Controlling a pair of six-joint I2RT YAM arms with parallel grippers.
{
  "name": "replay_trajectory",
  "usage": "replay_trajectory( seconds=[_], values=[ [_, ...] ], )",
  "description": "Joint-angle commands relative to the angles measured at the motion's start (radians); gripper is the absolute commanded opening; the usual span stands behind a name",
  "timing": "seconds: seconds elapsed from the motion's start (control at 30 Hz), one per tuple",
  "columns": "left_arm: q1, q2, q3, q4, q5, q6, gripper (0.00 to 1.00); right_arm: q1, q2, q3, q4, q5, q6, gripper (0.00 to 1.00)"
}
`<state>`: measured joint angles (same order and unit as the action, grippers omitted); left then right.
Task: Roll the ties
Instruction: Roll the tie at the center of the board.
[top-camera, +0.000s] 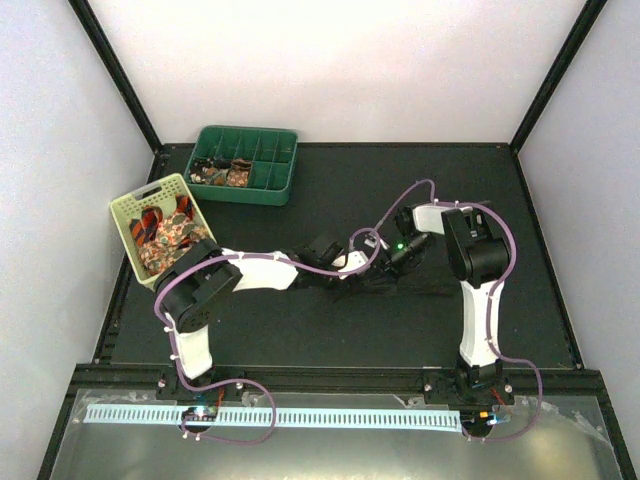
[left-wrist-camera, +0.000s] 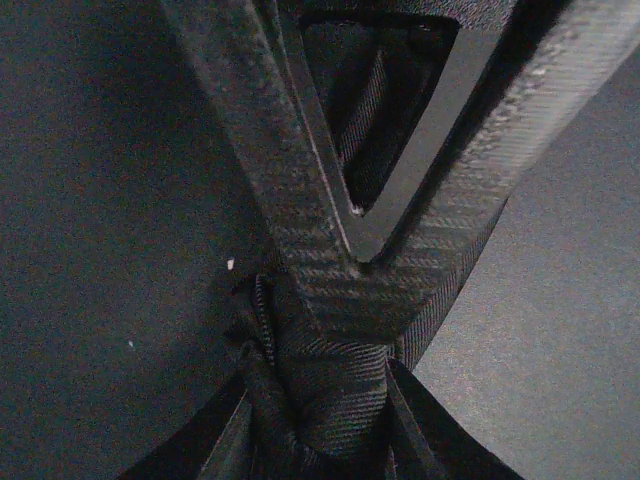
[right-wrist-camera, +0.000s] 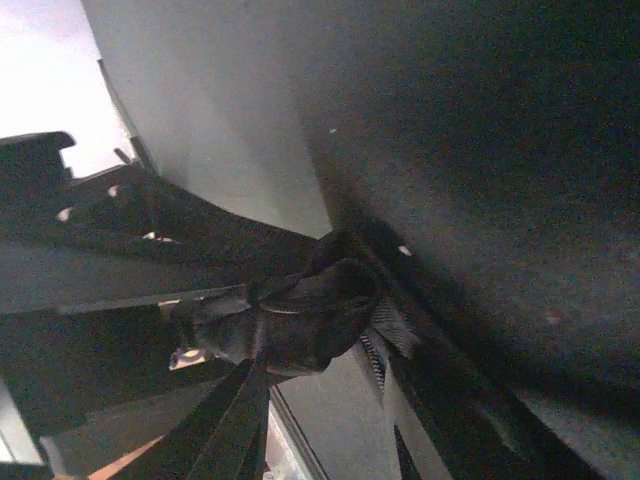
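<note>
1. Plainly mid-roll: the left gripper (left-wrist-camera: 365, 255) has its jaws apart around the dark tie (left-wrist-camera: 330, 400), whose twill weave bunches between them.
2. The right gripper (right-wrist-camera: 318, 352) straddles that soft lump with its fingers apart; whether it grips cannot be told.
3. The next move likely calls for winding tighter, without slack.
4. Both grippers meet mid-frame on the matte black table (top-camera: 300, 340). Striped and floral ties (top-camera: 165, 228) fill the slatted basket (top-camera: 135, 215) at left.
</note>
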<state>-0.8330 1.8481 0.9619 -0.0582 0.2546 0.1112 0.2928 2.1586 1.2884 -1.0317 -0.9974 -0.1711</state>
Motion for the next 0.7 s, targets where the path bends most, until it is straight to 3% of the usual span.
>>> replay_trajectory(
  seconds=[0.0, 0.27, 0.43, 0.47, 0.57, 0.67],
  values=[
    [-0.002, 0.061, 0.002, -0.068, -0.057, 0.002, 0.24, 0.004, -0.065, -0.031, 0.09, -0.088, 0.057, 0.35],
    [-0.001, 0.061, 0.001, -0.071, -0.05, -0.003, 0.24, 0.046, -0.048, -0.038, 0.149, -0.082, 0.102, 0.34],
    [-0.002, 0.068, 0.006, -0.073, -0.052, -0.008, 0.24, 0.046, -0.023, -0.058, 0.163, -0.02, 0.096, 0.18],
    [-0.002, 0.069, 0.009, -0.076, -0.053, -0.009, 0.24, 0.045, -0.018, -0.057, 0.156, -0.015, 0.09, 0.18],
    [-0.001, 0.067, 0.012, -0.081, -0.058, -0.01, 0.24, 0.029, -0.02, -0.049, 0.099, -0.032, 0.045, 0.37],
    [-0.001, 0.063, 0.004, -0.078, -0.059, -0.01, 0.24, 0.012, -0.043, -0.06, 0.069, -0.04, 0.02, 0.38]
  ],
)
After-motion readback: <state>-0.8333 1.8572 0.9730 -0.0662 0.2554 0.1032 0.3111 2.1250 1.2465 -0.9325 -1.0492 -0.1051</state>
